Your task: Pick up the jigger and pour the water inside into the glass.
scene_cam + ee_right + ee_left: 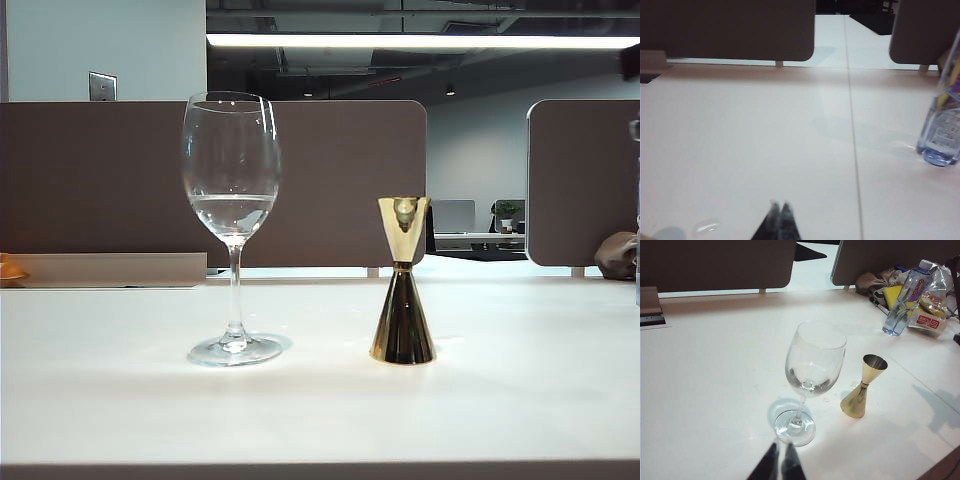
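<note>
On the white tabletop [520, 400] the glass [232, 225] is seen upright, water [232, 208] pooled in its bowl. The gold jigger [402, 285] stands just beside it, apart. A plastic bottle [944, 127] stands near the right end effector [780, 212], pressed together, empty. The left end effector [780, 456], well above the table, is likewise pressed together.

Brown partitions [90, 180], white table [320, 410], ceiling striplight [420, 41]
</note>
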